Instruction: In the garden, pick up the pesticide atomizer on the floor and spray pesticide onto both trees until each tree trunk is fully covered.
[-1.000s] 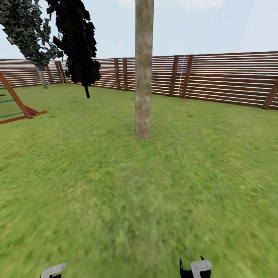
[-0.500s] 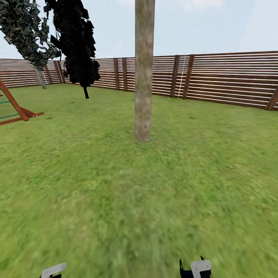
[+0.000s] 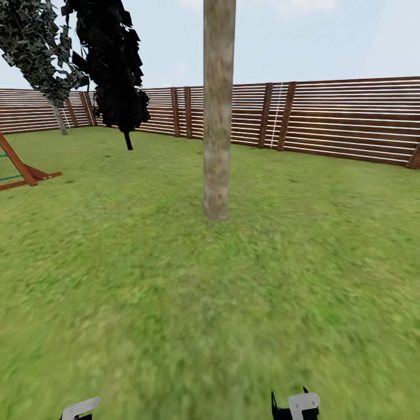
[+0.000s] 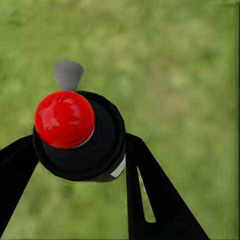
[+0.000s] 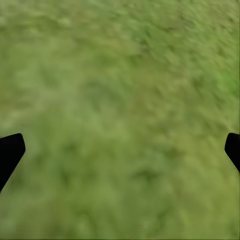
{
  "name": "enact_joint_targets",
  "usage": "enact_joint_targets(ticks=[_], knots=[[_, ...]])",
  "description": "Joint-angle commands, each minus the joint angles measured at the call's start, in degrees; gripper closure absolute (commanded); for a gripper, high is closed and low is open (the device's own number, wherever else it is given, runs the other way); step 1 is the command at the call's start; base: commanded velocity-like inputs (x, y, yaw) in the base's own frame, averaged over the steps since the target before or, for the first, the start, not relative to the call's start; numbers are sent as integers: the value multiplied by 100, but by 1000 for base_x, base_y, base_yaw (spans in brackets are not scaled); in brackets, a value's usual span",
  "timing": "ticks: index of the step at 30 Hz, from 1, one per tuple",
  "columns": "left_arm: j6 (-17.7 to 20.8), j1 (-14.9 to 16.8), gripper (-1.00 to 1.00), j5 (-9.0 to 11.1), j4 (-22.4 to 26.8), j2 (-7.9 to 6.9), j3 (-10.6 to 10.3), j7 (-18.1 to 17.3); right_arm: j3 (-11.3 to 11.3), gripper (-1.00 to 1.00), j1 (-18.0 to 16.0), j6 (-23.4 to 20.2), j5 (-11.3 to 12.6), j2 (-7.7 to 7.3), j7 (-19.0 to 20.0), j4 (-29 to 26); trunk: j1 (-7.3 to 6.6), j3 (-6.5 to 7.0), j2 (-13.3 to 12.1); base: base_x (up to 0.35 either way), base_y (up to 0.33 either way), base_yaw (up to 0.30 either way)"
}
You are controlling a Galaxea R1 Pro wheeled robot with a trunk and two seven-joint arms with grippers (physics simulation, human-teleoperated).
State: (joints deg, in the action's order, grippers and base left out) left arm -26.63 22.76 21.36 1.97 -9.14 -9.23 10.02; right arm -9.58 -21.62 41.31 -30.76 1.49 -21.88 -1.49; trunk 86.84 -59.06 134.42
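Pesticide atomizer: black round body, glossy red cap, grey nozzle, clamped between the left gripper's black fingers above grass. Tree trunk ahead, straight, mottled grey-brown, rooted mid-lawn before the slatted fence. Right gripper fingers spread wide, holding nothing.

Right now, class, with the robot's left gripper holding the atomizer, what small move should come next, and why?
Probably keep rolling forward toward the tree trunk: the left gripper already clamps the pesticide atomizer, but grass separates robot and trunk, likely too far to spray.
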Motion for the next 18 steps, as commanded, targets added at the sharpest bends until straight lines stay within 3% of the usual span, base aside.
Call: enact_joint_targets(ticks=[1, 18], knots=[[0, 0, 100, 0, -2, 0, 0, 0, 0, -100, 0, 0, 0, 0, 0, 0, 0, 0, 0, 339, 0, 0], [0, 0, 100, 0, -3, 8, 0, 0, 0, -100, 0, 0, 0, 0, 0, 0, 0, 0, 0, 338, 0, 0]])
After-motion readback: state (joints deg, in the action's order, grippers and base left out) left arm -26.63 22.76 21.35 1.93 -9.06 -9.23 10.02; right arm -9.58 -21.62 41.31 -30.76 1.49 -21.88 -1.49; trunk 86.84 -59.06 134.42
